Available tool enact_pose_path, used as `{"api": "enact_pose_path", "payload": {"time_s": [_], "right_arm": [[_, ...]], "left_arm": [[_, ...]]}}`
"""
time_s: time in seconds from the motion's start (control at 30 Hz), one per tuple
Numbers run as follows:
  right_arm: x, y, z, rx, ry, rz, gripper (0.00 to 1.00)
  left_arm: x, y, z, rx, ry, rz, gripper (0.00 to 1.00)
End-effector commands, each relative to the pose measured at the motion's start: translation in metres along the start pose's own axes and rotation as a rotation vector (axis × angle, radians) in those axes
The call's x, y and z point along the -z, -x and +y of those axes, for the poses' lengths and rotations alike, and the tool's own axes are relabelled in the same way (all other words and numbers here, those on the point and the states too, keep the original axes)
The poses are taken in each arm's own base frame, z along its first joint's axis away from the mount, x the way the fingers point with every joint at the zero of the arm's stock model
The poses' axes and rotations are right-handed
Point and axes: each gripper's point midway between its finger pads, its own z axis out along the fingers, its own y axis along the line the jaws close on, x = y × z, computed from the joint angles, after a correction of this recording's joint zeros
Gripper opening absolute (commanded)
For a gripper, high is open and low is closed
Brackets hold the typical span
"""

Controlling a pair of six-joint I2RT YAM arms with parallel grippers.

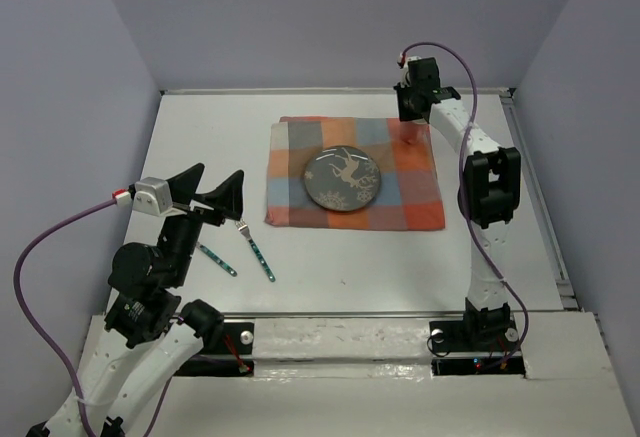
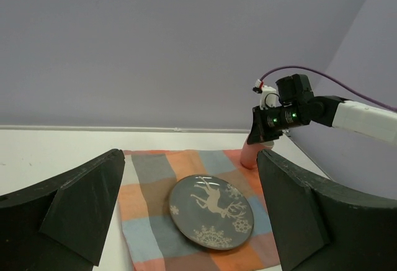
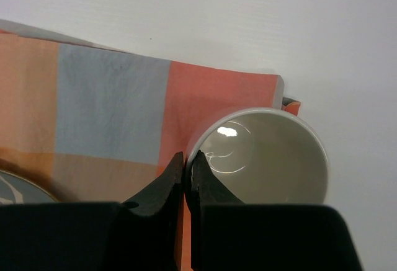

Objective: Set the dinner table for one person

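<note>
The white dinner table (image 1: 200, 137) carries an orange-and-blue checkered cloth (image 1: 400, 197) with a grey deer-patterned plate (image 1: 342, 179) on it. My right gripper (image 1: 413, 119) is at the cloth's far right corner, its jaws shut on the rim of a pink cup (image 3: 267, 159) with a white inside. The cup stands upright on the cloth corner (image 3: 217, 91); it also shows in the left wrist view (image 2: 250, 156). My left gripper (image 1: 215, 189) is open and empty, raised over the table left of the cloth, facing the plate (image 2: 211, 211).
Two blue-handled utensils lie on the table near my left gripper: a fork (image 1: 255, 249) and a shorter piece (image 1: 216, 259). Grey walls close off the back and both sides. The plate's edge (image 3: 12, 190) shows at the lower left of the right wrist view.
</note>
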Motion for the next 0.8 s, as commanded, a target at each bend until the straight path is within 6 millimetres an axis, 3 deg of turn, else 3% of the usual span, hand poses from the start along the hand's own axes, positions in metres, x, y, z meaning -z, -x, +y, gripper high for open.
{"api": "enact_pose_path", "payload": {"time_s": [0.0, 0.17, 0.3, 0.33, 0.4, 0.43, 0.47, 0.53, 0.6, 0.63, 0.73, 0.77], "right_arm": [[0.005, 0.037, -0.011, 0.040, -0.071, -0.104, 0.00], [0.000, 0.027, -0.008, 0.036, -0.061, -0.080, 0.04], [0.006, 0.030, -0.006, 0.024, -0.048, -0.088, 0.08], [0.008, 0.033, -0.009, 0.019, -0.066, -0.096, 0.23], [0.018, 0.039, -0.013, 0.008, -0.081, -0.111, 0.43], [0.029, 0.045, -0.015, 0.002, -0.091, -0.127, 0.61], [0.035, 0.048, -0.015, 0.000, -0.089, -0.135, 0.68], [0.049, 0.056, 0.001, 0.001, -0.051, -0.161, 0.81], [0.071, 0.065, 0.018, 0.007, -0.006, -0.190, 0.84], [0.080, 0.066, 0.043, 0.020, 0.043, -0.201, 0.85], [0.103, 0.055, 0.091, 0.039, 0.131, -0.222, 0.85], [0.104, 0.037, 0.128, 0.042, 0.196, -0.216, 0.85]], "left_arm": [[-0.005, 0.007, 0.002, -0.016, 0.009, -0.034, 0.99], [-0.005, 0.006, 0.003, -0.017, 0.013, -0.034, 0.99], [-0.005, 0.007, 0.003, -0.016, 0.013, -0.036, 0.99], [-0.005, 0.007, 0.002, -0.014, 0.011, -0.037, 0.99], [-0.005, 0.007, 0.003, -0.016, 0.012, -0.037, 0.99], [-0.004, 0.008, 0.002, -0.014, 0.011, -0.039, 0.99], [-0.004, 0.008, 0.003, -0.013, 0.012, -0.039, 0.99], [-0.005, 0.007, 0.004, -0.012, 0.018, -0.039, 0.99], [-0.005, 0.007, 0.005, -0.014, 0.024, -0.037, 0.99], [-0.005, 0.008, 0.007, -0.014, 0.035, -0.040, 0.99], [-0.006, 0.008, 0.015, -0.011, 0.078, -0.041, 0.99], [-0.005, 0.009, 0.020, -0.009, 0.109, -0.046, 0.99]]}}
